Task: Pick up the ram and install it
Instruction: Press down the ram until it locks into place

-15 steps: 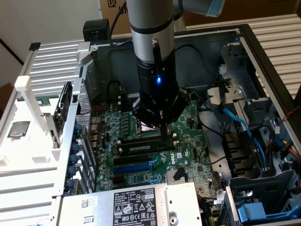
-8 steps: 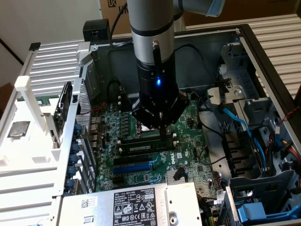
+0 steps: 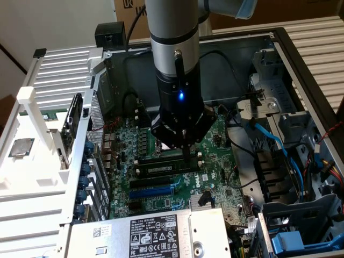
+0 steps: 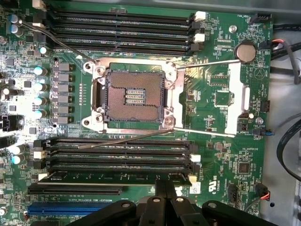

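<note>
The ram (image 3: 164,167) lies seated edge-up in one of the long black memory slots (image 4: 120,160) on the motherboard (image 4: 221,136), in the bank of slots on the side of the processor socket (image 4: 133,96) nearest the blue expansion slot (image 4: 66,208). In the wrist view the ram (image 4: 113,177) shows as a thin dark-green strip filling the last slot of that bank, the one closest to the gripper, with white end clips at both ends. In the exterior view its pale label faces the camera.

The gripper (image 3: 186,153) stands directly over the ram, toward the end of the stick on the exterior view's right. Its dark fingertips (image 4: 165,190) are drawn close together and meet the stick's top edge; whether they pinch the board or simply press on it cannot be told. The arm (image 3: 173,32) comes down nearly vertical from the top of the exterior view into the open computer case (image 3: 301,59), the wrist straight, a small blue light glowing on the gripper body.

The processor socket is open and bare, its metal load frame swung aside. A second bank of black slots lies beyond the socket. Outside the case, on the white rack (image 3: 32,161) at the exterior view's left, rests a square silver processor chip (image 3: 20,148). Blue cables (image 3: 279,148) run through the case on the exterior view's right.
</note>
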Tool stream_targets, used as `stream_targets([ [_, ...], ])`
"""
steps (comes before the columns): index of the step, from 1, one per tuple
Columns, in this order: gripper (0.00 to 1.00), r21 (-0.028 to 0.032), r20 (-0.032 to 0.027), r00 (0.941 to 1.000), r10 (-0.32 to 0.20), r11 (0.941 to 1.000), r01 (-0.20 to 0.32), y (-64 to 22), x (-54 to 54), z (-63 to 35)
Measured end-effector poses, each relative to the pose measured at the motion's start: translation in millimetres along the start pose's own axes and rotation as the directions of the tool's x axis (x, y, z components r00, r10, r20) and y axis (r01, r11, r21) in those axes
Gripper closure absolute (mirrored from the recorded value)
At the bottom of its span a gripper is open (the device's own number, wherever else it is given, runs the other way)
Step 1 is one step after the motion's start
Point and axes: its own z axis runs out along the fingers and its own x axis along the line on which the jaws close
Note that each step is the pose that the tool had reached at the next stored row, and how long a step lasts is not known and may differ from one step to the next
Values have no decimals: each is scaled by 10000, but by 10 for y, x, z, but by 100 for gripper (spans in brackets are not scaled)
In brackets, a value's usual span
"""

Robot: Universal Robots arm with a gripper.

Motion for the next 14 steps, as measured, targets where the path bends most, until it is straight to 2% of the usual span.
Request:
stream_targets([
  [7, 90, -20, -2, 10000, 51, 10000, -51, 2, 3, 46],
  [8, 90, -37, 4, 10000, 56, 10000, -56, 3, 2, 31],
  [10, 90, -23, -2, 10000, 74, 10000, -74, -3, 3, -66],
  [14, 90, -17, -6, 9999, 110, 9999, -110, -5, 121, -132],
])
